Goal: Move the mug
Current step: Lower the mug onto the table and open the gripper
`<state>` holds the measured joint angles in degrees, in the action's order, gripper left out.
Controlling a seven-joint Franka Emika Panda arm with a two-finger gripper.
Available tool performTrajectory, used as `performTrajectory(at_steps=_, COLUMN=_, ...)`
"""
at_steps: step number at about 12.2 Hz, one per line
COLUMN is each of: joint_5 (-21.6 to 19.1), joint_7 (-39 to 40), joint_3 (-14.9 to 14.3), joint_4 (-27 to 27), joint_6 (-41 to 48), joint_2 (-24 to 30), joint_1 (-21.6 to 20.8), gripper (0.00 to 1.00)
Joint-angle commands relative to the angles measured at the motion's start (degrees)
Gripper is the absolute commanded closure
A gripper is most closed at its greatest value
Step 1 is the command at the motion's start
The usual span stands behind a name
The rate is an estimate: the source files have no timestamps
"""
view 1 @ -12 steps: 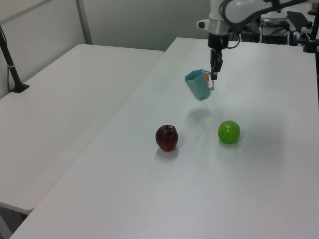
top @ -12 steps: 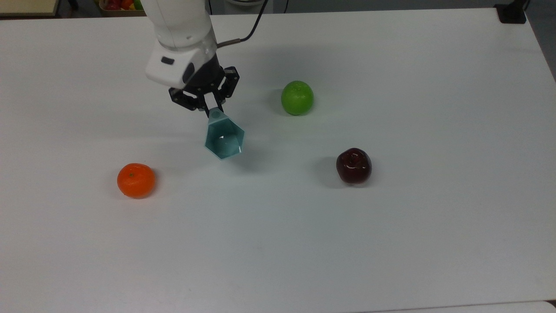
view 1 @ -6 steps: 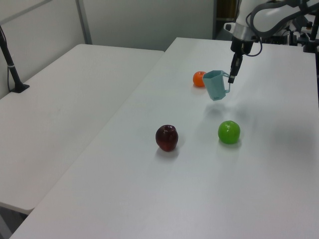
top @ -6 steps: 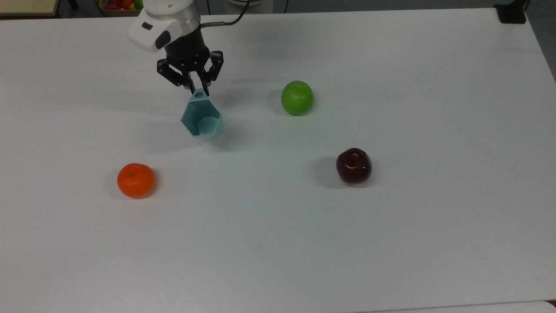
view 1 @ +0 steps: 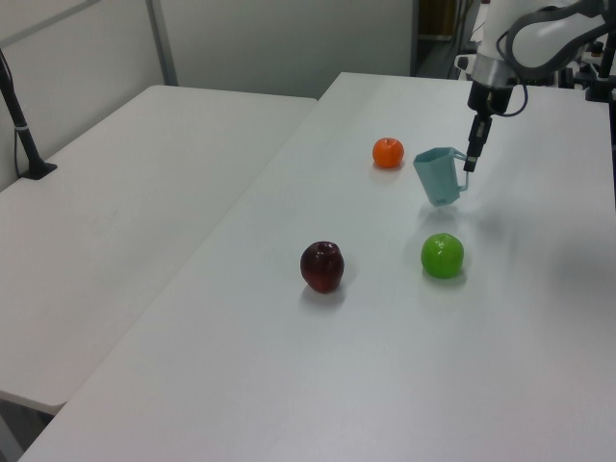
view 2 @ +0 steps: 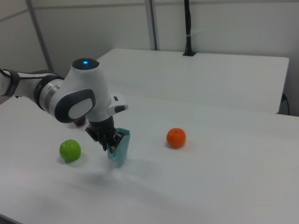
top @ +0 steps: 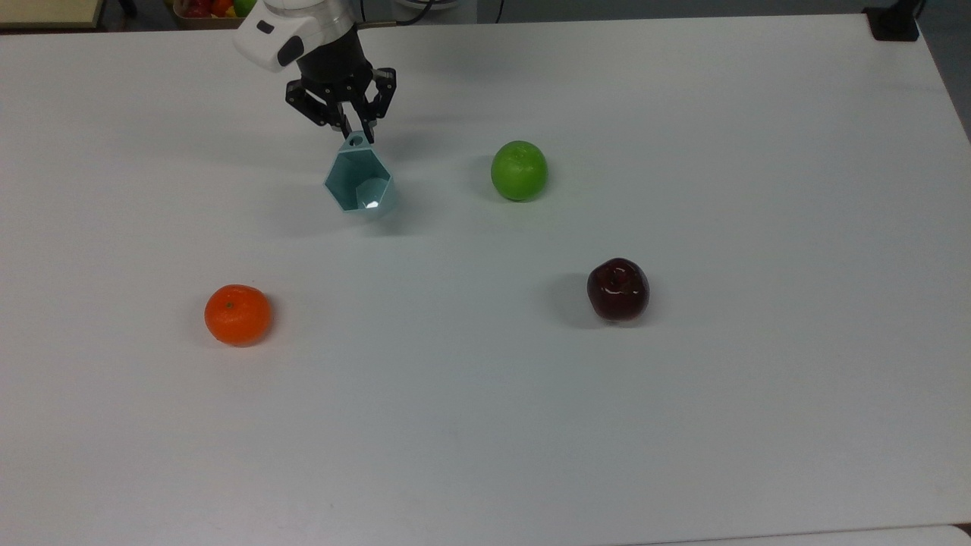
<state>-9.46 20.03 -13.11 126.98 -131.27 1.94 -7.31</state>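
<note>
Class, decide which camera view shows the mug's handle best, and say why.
The left view: the mug is side-on, its handle loop clear under the pincer. The top view looks into the mug, handle foreshortened. In the right view the pincer covers it.

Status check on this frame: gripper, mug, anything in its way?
Gripper shut on the mug's handle. Mug tilted, hanging just above the table. Green apple nearest, on the top view's right, apart; orange and red apple well clear.
</note>
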Motion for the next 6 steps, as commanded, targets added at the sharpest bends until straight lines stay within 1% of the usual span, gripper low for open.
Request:
performTrajectory(at_steps=1, joint_5=-0.73, joint_7=-0.78, joint_3=0.37, joint_4=2.48, joint_6=1.54, joint_2=2.98, joint_1=0.72, gripper=0.96)
performTrajectory(at_steps=3, joint_5=-0.65, joint_7=-2.71, joint_3=0.37, joint_4=2.48, joint_6=1.54, joint_2=2.63, joint_1=0.54, gripper=0.94)
performTrajectory(at_steps=6, joint_5=-0.47, joint_7=-2.72, joint_3=0.37, joint_4=2.48, joint_6=2.07, joint_2=1.75, joint_1=0.19, gripper=0.89)
